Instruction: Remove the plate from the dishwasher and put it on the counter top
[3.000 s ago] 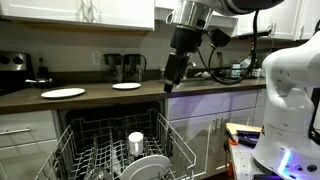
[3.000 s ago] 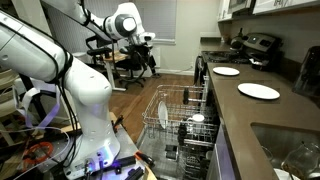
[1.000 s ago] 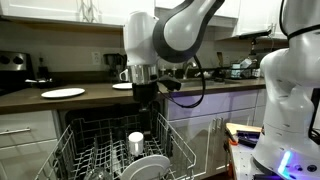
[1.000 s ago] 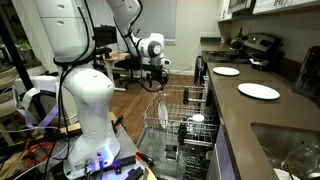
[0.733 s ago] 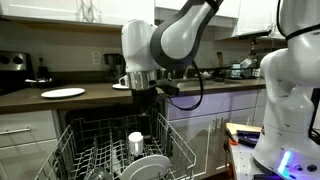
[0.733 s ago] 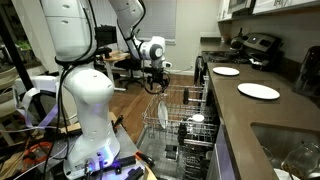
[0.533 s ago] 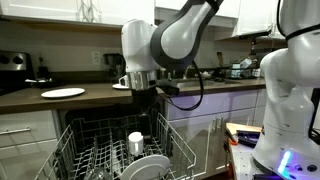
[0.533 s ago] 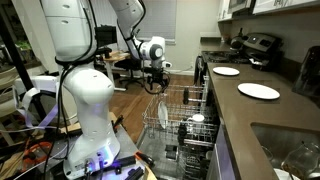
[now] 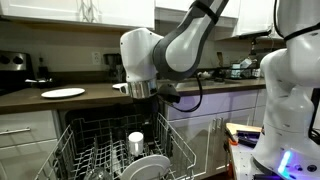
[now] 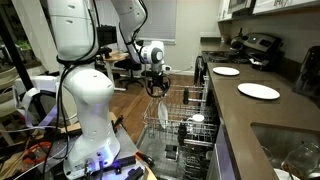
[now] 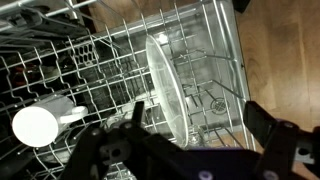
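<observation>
The plate (image 11: pixel 165 85) stands on edge in the dishwasher's pale wire rack (image 11: pixel 215 60); in an exterior view it shows at the rack's front (image 9: pixel 150 167). The dishwasher (image 9: pixel 120 135) is open with its rack pulled out, also seen in an exterior view (image 10: pixel 178 115). My gripper (image 11: pixel 200 120) is open and hangs above the rack, with the plate's rim just inside the left finger and nothing held. It shows over the rack's outer end in an exterior view (image 10: pixel 157 88). The dark counter top (image 9: pixel 30 100) runs above the white cabinets, also in an exterior view (image 10: pixel 275 115).
A small white cup (image 11: pixel 37 125) stands in the rack beside the plate (image 9: pixel 136 143). Two thin white plates (image 10: pixel 226 71) (image 10: pixel 258 91) lie on the counter. A sink (image 10: pixel 290 150) is set in the counter. The robot base (image 10: pixel 85 110) stands beside the rack.
The arm has swung from up and to the side to over the rack. In the last second the gripper has sunk slightly toward the plate. The plate has not moved.
</observation>
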Motion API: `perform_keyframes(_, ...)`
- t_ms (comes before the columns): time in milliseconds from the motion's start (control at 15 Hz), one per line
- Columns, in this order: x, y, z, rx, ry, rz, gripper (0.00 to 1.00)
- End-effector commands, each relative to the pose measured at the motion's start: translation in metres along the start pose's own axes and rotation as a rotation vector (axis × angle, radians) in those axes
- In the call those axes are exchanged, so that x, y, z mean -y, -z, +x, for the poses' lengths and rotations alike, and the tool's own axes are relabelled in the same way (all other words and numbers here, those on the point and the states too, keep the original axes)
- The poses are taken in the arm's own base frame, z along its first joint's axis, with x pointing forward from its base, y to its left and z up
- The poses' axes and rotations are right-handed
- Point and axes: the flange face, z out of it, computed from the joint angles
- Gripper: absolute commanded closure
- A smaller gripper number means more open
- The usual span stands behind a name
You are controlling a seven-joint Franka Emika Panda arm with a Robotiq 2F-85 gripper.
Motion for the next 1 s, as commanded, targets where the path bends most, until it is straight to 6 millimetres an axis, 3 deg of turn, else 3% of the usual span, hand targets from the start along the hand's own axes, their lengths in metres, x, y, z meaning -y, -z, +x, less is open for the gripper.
perform_keyframes(0, -0.001, -0.021, 0.010, -0.016, 0.006, -0.024, 0.00)
perform_keyframes(800, -0.010, -0.083, 0.025, -0.085, 0.085, -0.103, 0.00)
perform_keyframes(867, -0.010, -0.085, 0.026, -0.088, 0.085, -0.105, 0.03)
perform_keyframes(933, -0.010, -0.089, 0.028, -0.091, 0.083, -0.101, 0.27)
